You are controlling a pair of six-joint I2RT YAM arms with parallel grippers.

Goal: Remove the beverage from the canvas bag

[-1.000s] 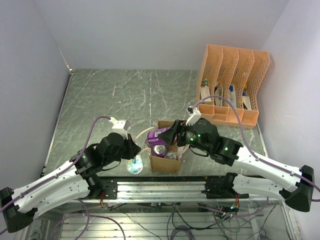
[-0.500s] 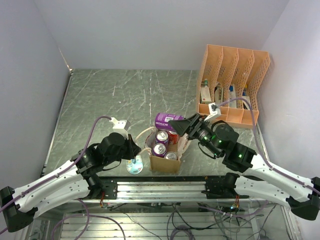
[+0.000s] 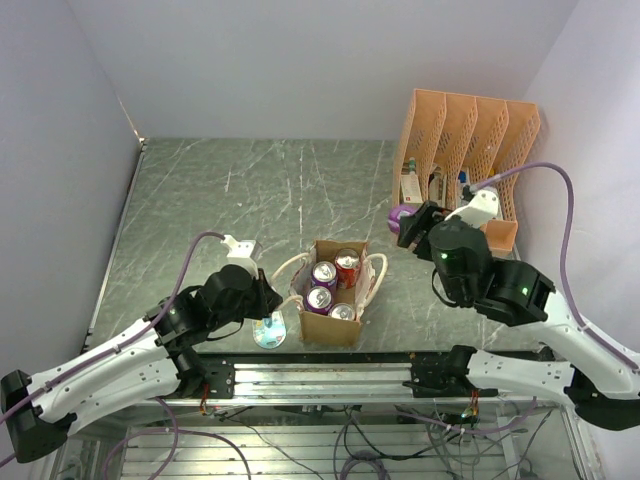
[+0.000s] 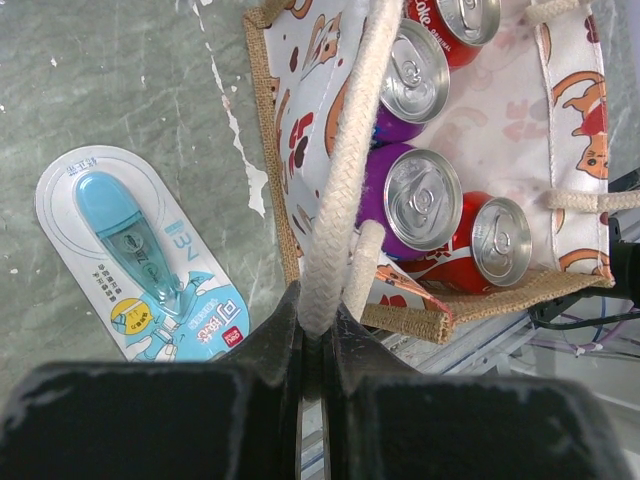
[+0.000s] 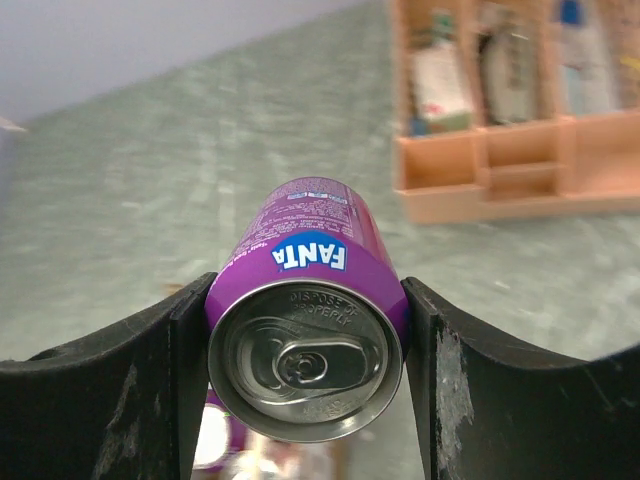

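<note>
Our right end effector (image 5: 305,335) grips a purple Fanta can (image 5: 300,250), held sideways above the desk (image 3: 250,190), well apart from the canvas bag (image 3: 330,328). Our left end effector (image 4: 315,325) is clamped on the bag's rope handle (image 4: 345,180). We judge the smooth can could slip and fall if the grip loosens.

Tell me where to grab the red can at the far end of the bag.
Take the far red can by its upper rim, coming straight down from above. It stands upright in the canvas bag, with the bag wall and a purple can close beside it, so only its top is exposed.
</note>
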